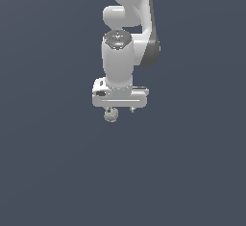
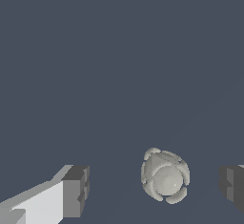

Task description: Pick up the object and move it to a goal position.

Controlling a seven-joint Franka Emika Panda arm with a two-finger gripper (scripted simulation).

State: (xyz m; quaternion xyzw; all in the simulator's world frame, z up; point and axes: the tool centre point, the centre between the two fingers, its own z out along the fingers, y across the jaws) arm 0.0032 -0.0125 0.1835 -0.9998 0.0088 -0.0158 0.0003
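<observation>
1. Flat dark blue-grey table [image 1: 48,172], uniform, no goal marker visible.
2. Object [image 2: 165,176]: small lumpy faceted ball, between the fingers [image 2: 76,189], closer to one side, touching neither.
3. Gripper [image 1: 121,109] spread wide, holding nothing; in the exterior view the ball sits just under the bar.
4. Likely light and rigid; rounded, may roll. Pinch across the widest part, centred.

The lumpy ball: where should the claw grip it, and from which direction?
Grip the lumpy ball across its widest middle, descending from above. It is roughly round with no handle, and it already sits between the open claw fingers, off-centre.
</observation>
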